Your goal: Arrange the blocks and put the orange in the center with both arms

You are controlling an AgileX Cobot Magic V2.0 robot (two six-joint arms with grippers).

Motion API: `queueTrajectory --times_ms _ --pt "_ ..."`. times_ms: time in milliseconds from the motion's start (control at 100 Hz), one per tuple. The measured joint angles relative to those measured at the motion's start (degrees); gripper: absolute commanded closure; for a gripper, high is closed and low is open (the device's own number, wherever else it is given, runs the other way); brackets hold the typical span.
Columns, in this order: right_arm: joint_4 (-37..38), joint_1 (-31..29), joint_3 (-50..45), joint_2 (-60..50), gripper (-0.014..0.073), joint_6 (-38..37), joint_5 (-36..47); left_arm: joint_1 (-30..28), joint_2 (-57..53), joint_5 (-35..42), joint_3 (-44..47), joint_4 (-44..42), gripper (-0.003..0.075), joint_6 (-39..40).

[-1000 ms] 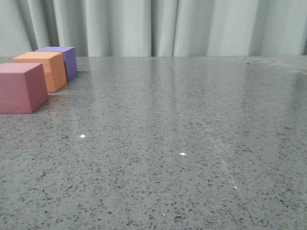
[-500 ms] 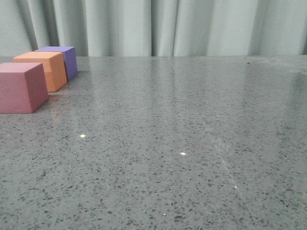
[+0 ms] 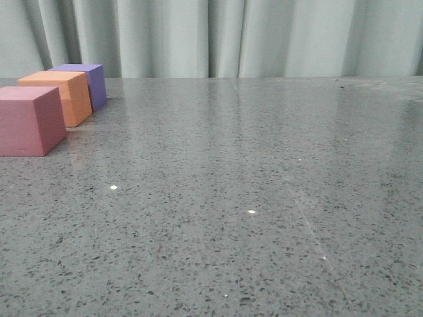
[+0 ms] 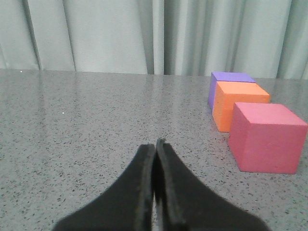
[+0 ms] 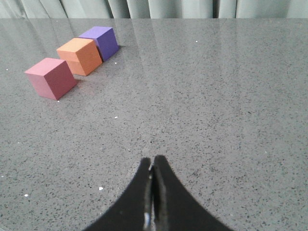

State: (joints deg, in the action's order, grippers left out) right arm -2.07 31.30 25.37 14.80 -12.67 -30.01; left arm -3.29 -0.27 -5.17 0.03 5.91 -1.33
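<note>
Three cubes stand in a row at the table's far left in the front view: the pink cube [image 3: 28, 120] nearest, the orange cube [image 3: 61, 95] in the middle, the purple cube [image 3: 89, 81] farthest. They also show in the left wrist view as pink [image 4: 266, 137], orange [image 4: 234, 104], purple [image 4: 225, 83], and in the right wrist view as pink [image 5: 50, 78], orange [image 5: 80, 56], purple [image 5: 103, 41]. My left gripper [image 4: 155, 143] is shut and empty, apart from the cubes. My right gripper [image 5: 152, 159] is shut and empty, well away from them. Neither gripper shows in the front view.
The grey speckled table [image 3: 251, 198] stretches to the right of the cubes. A pale curtain [image 3: 231, 36] hangs behind the table's far edge.
</note>
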Motion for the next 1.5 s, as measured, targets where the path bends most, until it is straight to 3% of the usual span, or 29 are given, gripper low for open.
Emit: queueTrajectory --times_ms 180,480,860,1500 --pt "2.86 -4.12 -5.94 -1.07 0.0715 0.00 8.82 0.00 0.00 0.00 0.00 0.00 0.0739 0.00" --pt "3.89 -16.70 -18.34 -6.95 0.0715 0.33 21.70 0.00 0.00 0.00 0.00 0.00 0.0739 0.00" --pt "-1.13 -27.69 -25.74 -15.29 0.0715 10.59 23.45 0.00 0.00 -0.04 0.00 0.00 0.0739 0.00" --pt "-1.49 -28.78 -26.94 -15.39 0.0715 11.23 23.22 0.00 0.00 -0.04 0.00 0.00 0.0739 0.00"
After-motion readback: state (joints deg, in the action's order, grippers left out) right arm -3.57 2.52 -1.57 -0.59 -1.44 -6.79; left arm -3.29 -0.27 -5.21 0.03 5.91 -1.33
